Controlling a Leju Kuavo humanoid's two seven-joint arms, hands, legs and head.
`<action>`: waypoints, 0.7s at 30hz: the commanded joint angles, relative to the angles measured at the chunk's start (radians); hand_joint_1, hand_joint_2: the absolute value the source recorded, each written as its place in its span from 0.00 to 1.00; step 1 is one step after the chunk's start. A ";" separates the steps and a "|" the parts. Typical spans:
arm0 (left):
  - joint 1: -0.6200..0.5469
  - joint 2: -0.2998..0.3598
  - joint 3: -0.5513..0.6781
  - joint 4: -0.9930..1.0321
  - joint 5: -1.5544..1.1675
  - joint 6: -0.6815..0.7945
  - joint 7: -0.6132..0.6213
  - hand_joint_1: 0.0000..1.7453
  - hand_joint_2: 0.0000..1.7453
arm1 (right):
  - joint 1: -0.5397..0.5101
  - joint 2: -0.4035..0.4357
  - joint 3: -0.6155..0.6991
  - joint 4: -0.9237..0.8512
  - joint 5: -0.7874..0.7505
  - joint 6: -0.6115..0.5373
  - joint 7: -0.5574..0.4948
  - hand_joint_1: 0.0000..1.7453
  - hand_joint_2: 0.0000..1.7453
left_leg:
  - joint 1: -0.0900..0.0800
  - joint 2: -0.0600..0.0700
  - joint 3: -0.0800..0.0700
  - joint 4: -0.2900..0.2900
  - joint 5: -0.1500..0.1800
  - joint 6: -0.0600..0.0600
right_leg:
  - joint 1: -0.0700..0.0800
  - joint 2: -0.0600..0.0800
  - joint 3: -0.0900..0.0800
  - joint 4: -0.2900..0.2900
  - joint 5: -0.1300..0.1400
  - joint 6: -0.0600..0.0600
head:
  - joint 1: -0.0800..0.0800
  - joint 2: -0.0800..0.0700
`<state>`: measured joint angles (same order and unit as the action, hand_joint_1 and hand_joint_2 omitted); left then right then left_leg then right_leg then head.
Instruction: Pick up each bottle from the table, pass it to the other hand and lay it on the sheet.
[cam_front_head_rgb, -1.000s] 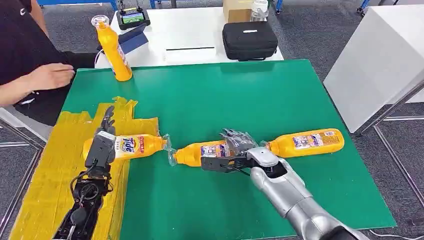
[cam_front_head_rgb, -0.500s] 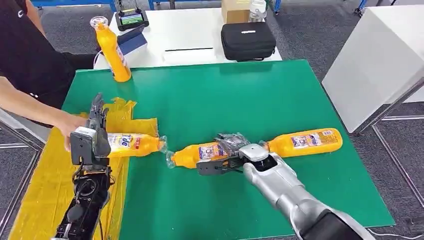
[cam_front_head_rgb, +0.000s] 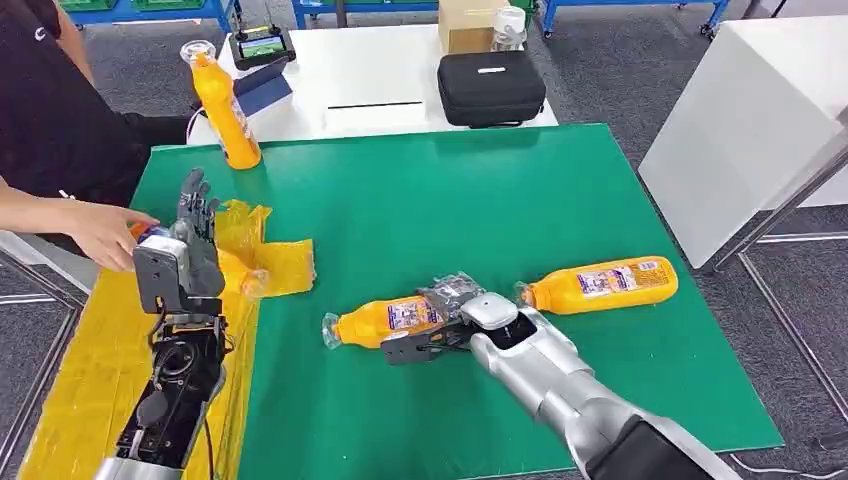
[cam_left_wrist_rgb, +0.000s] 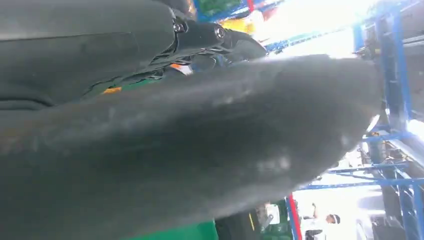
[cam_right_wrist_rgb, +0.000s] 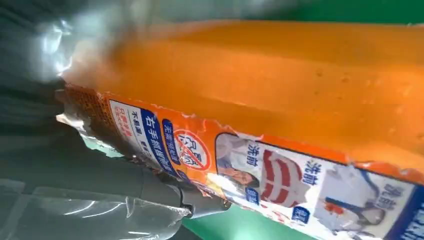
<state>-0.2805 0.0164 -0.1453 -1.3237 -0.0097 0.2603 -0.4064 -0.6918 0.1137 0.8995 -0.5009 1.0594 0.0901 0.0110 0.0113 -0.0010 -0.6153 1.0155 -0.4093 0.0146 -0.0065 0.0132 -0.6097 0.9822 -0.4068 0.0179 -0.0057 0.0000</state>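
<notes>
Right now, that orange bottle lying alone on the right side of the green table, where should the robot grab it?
Probably around the fat middle of the orange bottle, over its label, coming down from above with the right hand. It lies flat on the green table with its narrow capped end pointing toward the robot's left. The neck looks too thin for a steady hold.

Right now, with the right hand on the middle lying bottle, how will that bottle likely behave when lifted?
The bottle lies on its side on the green table, rounded, so it may roll if released. Its glossy label could slip in the right hand. It looks full, probably heavy.
</notes>
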 joint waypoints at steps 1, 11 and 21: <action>-0.013 0.015 -0.016 0.082 0.163 -0.114 0.085 0.00 0.00 | 0.076 -0.052 -0.045 -0.023 -0.065 -0.064 0.038 1.00 1.00 | 0.000 -0.002 0.001 -0.001 0.001 0.000 | 0.000 -0.003 0.003 -0.002 0.000 0.000 | 0.000 0.000; 0.022 0.009 0.023 0.061 0.320 -0.213 0.123 0.00 1.00 | 0.104 -0.058 -0.155 -0.099 -0.167 -0.167 0.013 1.00 1.00 | 0.000 -0.002 0.001 -0.001 0.001 0.001 | 0.000 -0.003 0.003 -0.001 0.001 0.000 | 0.000 0.000; 0.083 0.013 0.066 -0.003 0.416 -0.240 0.105 0.00 1.00 | 0.212 -0.159 -0.377 -0.686 -0.592 -0.133 -0.072 1.00 1.00 | -0.001 -0.002 -0.011 0.001 0.000 0.001 | 0.000 -0.004 -0.007 0.002 -0.001 0.000 | 0.000 0.000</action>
<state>-0.1934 0.0282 -0.0992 -1.3241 0.4116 0.0141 -0.3025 -0.5350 0.0210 0.6553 -0.8826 0.5644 -0.0679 -0.0385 0.0107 -0.0014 -0.6280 1.0160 -0.4070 0.0163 -0.0072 0.0127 -0.6200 0.9828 -0.4042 0.0193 -0.0061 0.0000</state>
